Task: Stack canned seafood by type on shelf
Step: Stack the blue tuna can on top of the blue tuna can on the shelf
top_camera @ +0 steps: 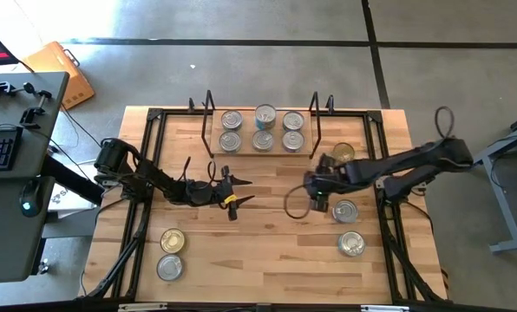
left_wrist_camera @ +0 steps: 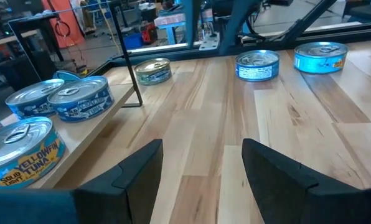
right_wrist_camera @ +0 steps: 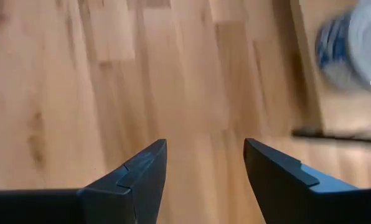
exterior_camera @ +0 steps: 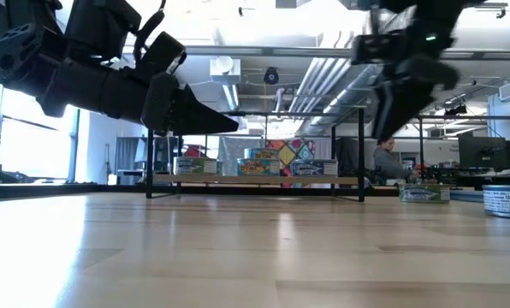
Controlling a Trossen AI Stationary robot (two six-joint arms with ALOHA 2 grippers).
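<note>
You're roughly halfway. Seven tins (top_camera: 262,128) already sit on the shelf (top_camera: 213,152), in two rows of three spots, the back centre one stacked two high. The centre tin in the row away from the arms reads bluer than the rest; whether types are properly sorted you can't confirm from above.

Still off the shelf are five cans. A gold-topped tin (top_camera: 343,153) lies on the tabletop (top_camera: 258,251) just beside the shelf's right upright. Two silver tins (top_camera: 346,211) lie farther out from the shelf on that same side, and a gold-and-silver pair (top_camera: 171,253) sits well apart from the shelf toward the left front.

Your left hand (top_camera: 238,196) hangs in front of the shelf, fingers half open, holding nothing. Your right hand (top_camera: 314,189) hovers just off the shelf's right end, jaws parted and empty, nearest the gold-topped tin, which looks like your likeliest next pick.
</note>
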